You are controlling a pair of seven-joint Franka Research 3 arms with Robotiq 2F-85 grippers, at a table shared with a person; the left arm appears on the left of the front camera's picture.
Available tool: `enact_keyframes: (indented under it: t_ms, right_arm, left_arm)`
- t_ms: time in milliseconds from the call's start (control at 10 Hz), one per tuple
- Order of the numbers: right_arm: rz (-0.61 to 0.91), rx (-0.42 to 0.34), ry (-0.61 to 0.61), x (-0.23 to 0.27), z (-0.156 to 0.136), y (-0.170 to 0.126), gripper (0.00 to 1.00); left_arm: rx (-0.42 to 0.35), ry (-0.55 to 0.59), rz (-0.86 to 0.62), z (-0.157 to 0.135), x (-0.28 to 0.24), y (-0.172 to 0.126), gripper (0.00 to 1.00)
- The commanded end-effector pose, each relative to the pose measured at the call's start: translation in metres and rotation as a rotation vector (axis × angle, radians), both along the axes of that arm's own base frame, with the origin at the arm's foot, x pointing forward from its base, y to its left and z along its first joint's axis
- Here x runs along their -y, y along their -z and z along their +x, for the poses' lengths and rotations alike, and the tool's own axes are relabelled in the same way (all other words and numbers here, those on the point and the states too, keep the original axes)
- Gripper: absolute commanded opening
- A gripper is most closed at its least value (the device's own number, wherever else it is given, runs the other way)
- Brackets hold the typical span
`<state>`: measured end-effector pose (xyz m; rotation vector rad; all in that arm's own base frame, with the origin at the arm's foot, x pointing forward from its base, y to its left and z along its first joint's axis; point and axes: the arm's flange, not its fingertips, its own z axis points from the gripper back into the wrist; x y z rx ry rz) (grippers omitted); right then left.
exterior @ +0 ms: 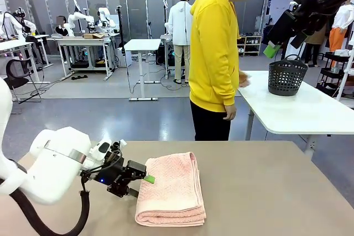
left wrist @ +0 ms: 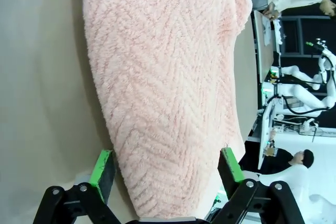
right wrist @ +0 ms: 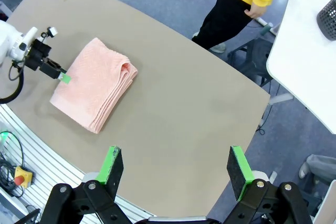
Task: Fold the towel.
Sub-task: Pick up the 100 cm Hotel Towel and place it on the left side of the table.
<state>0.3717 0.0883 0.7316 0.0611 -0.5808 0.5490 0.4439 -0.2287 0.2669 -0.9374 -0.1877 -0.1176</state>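
A pink towel lies folded into a thick oblong on the tan table, its stacked edges facing the front. My left gripper sits low at the towel's left side, open, one green pad over the top of the edge. In the left wrist view the towel stretches away between the spread fingers of the left gripper. My right gripper hangs high at the upper right, far from the towel. It is open with nothing between its pads, looking down on the towel and the left gripper.
A person in a yellow hoodie stands at the far edge, turned toward a white side table that carries a black basket. The tan table right of the towel is bare. Its front edge runs close to the towel.
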Motion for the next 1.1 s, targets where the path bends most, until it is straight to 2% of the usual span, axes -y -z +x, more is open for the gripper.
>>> enact_keyframes:
  t_ms: [0, 200, 300, 600, 700, 1000]
  right_arm:
    - [-0.003, -0.006, 0.001, 0.001, -0.001, -0.001, 1.00]
    - [-0.003, -0.006, 0.001, 0.001, -0.001, -0.001, 1.00]
    - [-0.003, -0.006, 0.001, 0.001, -0.001, -0.001, 1.00]
    - [-0.003, -0.006, 0.001, 0.001, -0.001, -0.001, 1.00]
    - [-0.003, -0.006, 0.001, 0.001, -0.001, -0.001, 1.00]
    - [-0.003, -0.006, 0.001, 0.001, -0.001, -0.001, 1.00]
  left_arm:
    - [0.032, 0.000, -0.042, 0.009, 0.006, 0.005, 0.71]
    - [0.008, 0.003, -0.037, 0.012, 0.007, 0.007, 0.11]
    - [0.004, 0.000, -0.034, 0.014, 0.007, 0.007, 0.00]
    - [0.000, -0.002, -0.026, 0.017, 0.008, 0.004, 0.03]
    - [0.001, -0.001, -0.025, 0.018, 0.008, 0.003, 0.00]
    - [0.014, -0.007, -0.040, 0.020, -0.004, -0.011, 0.00]
